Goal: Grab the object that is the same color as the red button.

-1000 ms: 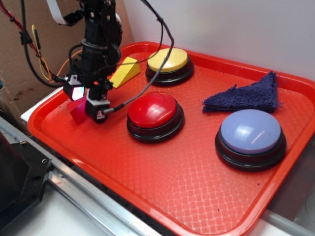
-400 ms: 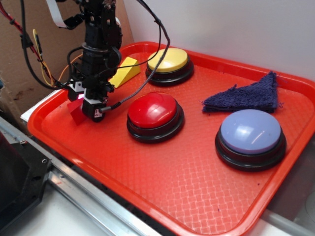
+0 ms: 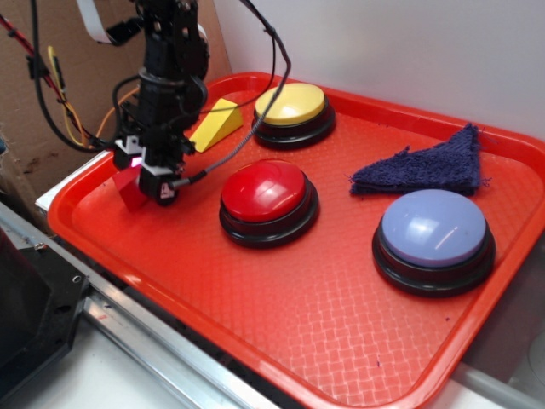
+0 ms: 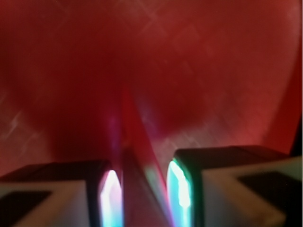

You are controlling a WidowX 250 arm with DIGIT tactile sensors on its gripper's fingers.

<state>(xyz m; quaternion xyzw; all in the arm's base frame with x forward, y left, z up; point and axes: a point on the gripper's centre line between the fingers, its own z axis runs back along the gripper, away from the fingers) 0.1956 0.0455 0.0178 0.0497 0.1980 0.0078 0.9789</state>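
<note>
Here, end effector point(image 3: 146, 177) astride red wedge block point(image 3: 129, 191), red button point(image 3: 267, 192) beside.

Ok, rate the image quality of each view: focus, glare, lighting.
Exterior: sharp and evenly lit, with soft glare streaks on the red button and the blue button. Wrist: blurred throughout, dim and red-tinted; the gripper pads glow pink and cyan around the block, whose edges smear.

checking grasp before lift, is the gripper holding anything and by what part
The red wedge block sits between the gripper's fingers, its thin edge running up between the pads. Contact looks likely, but blur hides whether they are pressed firmly on it.
</note>
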